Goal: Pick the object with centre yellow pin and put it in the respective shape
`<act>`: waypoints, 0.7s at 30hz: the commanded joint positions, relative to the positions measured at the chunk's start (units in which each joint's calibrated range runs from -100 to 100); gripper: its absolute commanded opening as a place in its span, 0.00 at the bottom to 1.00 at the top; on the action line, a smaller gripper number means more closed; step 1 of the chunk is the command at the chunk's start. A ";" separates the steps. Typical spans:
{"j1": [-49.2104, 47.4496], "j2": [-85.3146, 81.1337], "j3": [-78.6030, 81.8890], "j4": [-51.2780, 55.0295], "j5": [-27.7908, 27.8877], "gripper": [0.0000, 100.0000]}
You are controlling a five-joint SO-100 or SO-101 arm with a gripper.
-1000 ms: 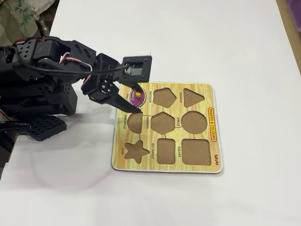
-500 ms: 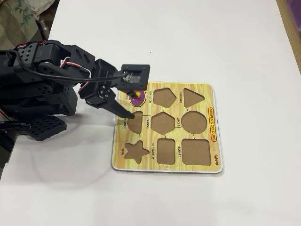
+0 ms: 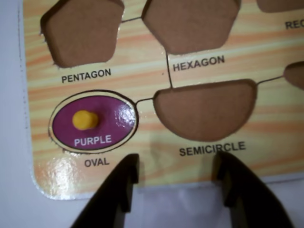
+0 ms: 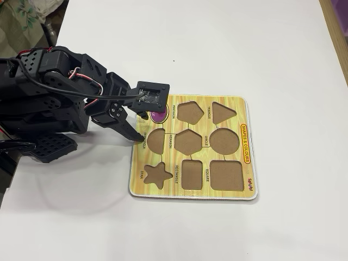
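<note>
A purple oval piece (image 3: 94, 122) with a yellow pin (image 3: 85, 119) at its centre sits seated in the OVAL slot of the wooden shape board (image 3: 142, 156). In the fixed view the purple piece (image 4: 159, 116) shows partly under the wrist camera, at the board's (image 4: 244, 157) upper left corner. My black gripper (image 3: 176, 167) is open and empty, its two fingers spread over the board's near edge, below the empty semicircle slot (image 3: 205, 111). In the fixed view the gripper (image 4: 139, 129) hovers at the board's left edge.
The board's other slots are empty: pentagon (image 3: 80, 28), hexagon (image 3: 190, 21), and in the fixed view star (image 4: 159, 173), circle (image 4: 225, 140), triangle (image 4: 223, 111), rectangle (image 4: 192, 174), square (image 4: 227, 175). White table (image 4: 217, 49) surrounds the board. The arm's body (image 4: 43, 103) fills the left.
</note>
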 commanded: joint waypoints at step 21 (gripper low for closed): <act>0.30 0.11 0.36 0.23 0.33 0.19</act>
